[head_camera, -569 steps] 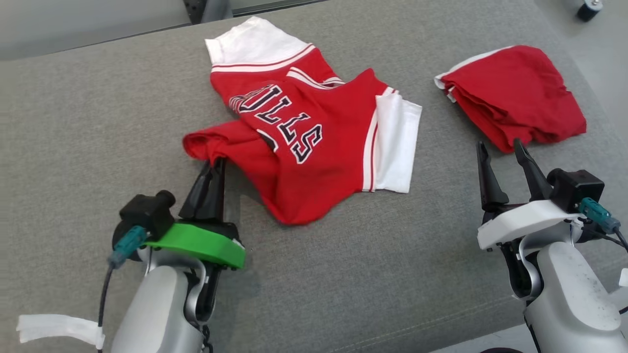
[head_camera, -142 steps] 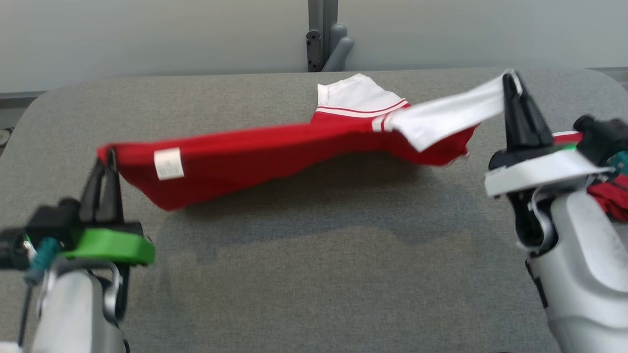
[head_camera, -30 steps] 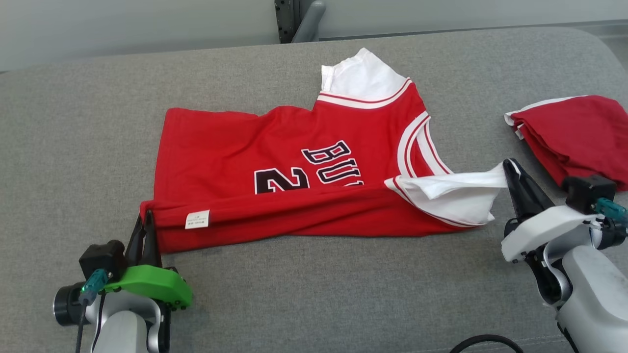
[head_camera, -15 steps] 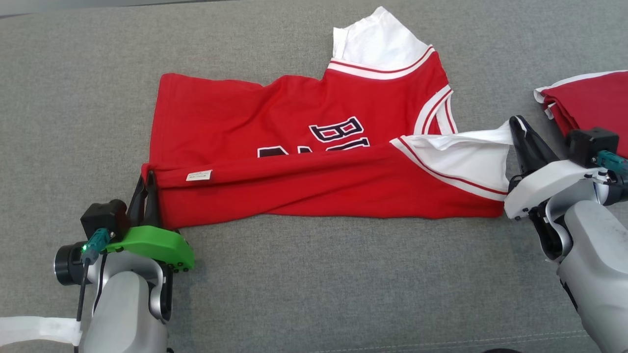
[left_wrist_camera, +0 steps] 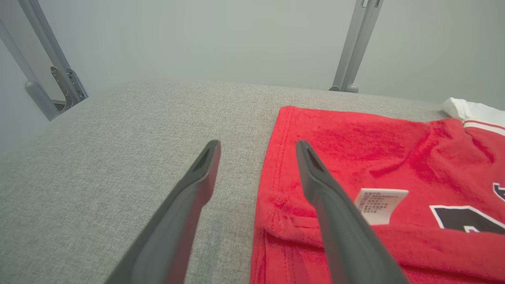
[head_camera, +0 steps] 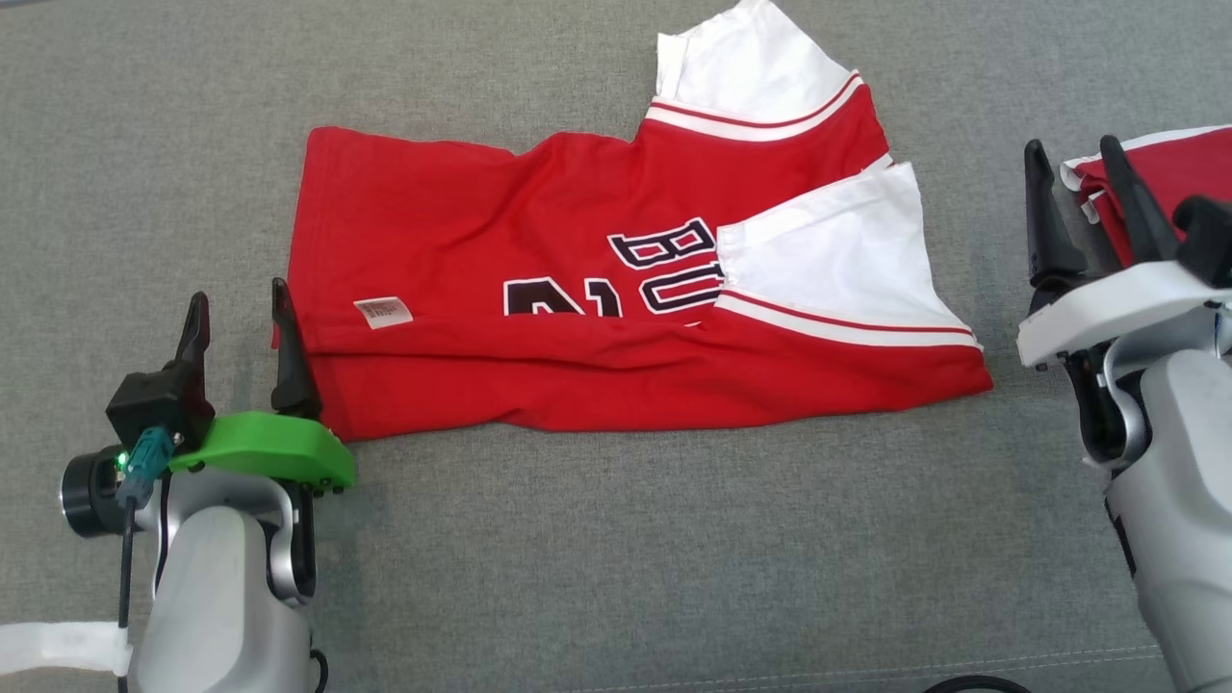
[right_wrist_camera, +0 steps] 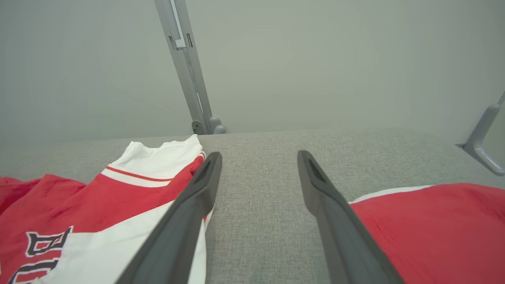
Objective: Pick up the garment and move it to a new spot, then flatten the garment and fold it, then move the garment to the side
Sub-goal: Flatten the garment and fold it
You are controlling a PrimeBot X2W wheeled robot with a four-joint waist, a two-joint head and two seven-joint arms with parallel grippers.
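We see the garment [head_camera: 539, 289] – a red jersey with dark lettering and white sleeves – lying on the grey fabric counter [head_camera: 616, 558], its near edge folded up over the front. One white sleeve [head_camera: 828, 260] lies across the chest and the other [head_camera: 741, 58] points away from us. A small white label [head_camera: 383, 312] sits near the hem. Our left fingers [head_camera: 286, 356] are spread wide and hold nothing; one finger stands right at the hem corner, the other over bare counter. Our right fingers [head_camera: 1041, 221] are also spread wide and empty, standing between the jersey's sleeve end and a second folded red garment [head_camera: 1174, 173] at the right – near both.
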